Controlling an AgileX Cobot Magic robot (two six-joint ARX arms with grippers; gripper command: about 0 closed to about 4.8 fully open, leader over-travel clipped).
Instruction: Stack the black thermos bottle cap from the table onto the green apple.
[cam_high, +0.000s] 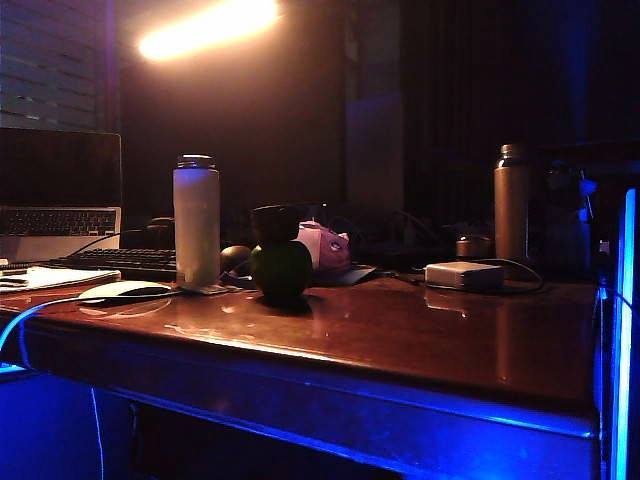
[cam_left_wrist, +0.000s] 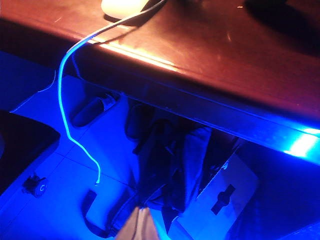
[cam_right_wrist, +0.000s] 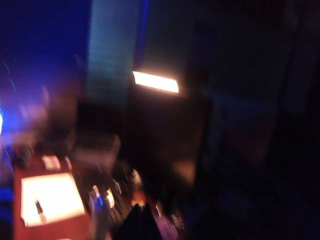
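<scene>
Where table (cam_high: 400, 340) front edge glows blue, nothing held. Further in: black thermos bottle cap (cam_high: 275, 223) resting atop green apple (cam_high: 281, 270), clear of both grippers. Left gripper (cam_left_wrist: 141, 224) off table edge over floor, tips pressed together. Right gripper (cam_right_wrist: 141, 220) blurred, dark; jaws closed, empty. White bottle (cam_high: 196, 222) beside apple. Background murky.
</scene>
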